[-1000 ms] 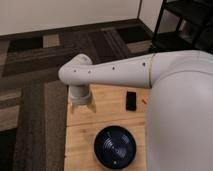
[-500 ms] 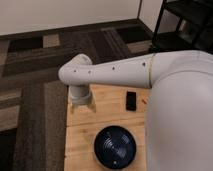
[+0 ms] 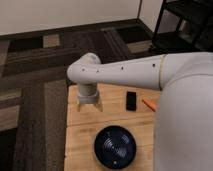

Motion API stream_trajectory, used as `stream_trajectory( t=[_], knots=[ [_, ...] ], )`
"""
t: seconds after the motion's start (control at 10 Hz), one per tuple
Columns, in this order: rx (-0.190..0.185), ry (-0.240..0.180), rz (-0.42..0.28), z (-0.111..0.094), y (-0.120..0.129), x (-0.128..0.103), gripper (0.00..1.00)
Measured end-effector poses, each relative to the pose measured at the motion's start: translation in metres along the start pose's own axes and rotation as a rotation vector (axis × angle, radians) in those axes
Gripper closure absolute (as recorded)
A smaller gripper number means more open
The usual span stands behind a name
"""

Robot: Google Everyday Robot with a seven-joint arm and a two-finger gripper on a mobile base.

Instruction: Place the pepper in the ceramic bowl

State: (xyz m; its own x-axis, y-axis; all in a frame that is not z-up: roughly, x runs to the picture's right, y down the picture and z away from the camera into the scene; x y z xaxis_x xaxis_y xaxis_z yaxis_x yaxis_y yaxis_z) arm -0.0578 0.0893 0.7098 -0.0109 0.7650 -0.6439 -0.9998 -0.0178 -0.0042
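The orange pepper [image 3: 148, 103] lies on the wooden table [image 3: 115, 117] near its right side, partly hidden behind my white arm. The dark navy ceramic bowl [image 3: 115, 146] with ridged rings sits at the front middle of the table. My gripper [image 3: 90, 105] hangs below the wrist over the table's far left part, above and left of the bowl and well left of the pepper. It holds nothing that I can see.
A small black rectangular block [image 3: 131, 100] lies between the gripper and the pepper. My white arm [image 3: 180, 100] covers the table's right side. A dark shelf frame [image 3: 182, 25] stands at the back right on patterned carpet.
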Motion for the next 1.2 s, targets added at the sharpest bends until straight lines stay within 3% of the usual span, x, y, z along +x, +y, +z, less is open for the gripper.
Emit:
stream_trajectory(
  t=[0.2,0.5,0.8,1.0,1.2],
  knots=[
    [0.020,-0.006,0.021,-0.002,-0.035,-0.008,0.35],
    [0.076,-0.018,0.044,-0.012,-0.107,-0.017,0.35],
    [0.104,-0.017,0.037,-0.017,-0.175,-0.021,0.35],
    [0.116,-0.022,-0.007,-0.020,-0.211,-0.027,0.35],
    [0.142,0.001,-0.149,-0.020,-0.235,-0.032,0.35]
  ],
)
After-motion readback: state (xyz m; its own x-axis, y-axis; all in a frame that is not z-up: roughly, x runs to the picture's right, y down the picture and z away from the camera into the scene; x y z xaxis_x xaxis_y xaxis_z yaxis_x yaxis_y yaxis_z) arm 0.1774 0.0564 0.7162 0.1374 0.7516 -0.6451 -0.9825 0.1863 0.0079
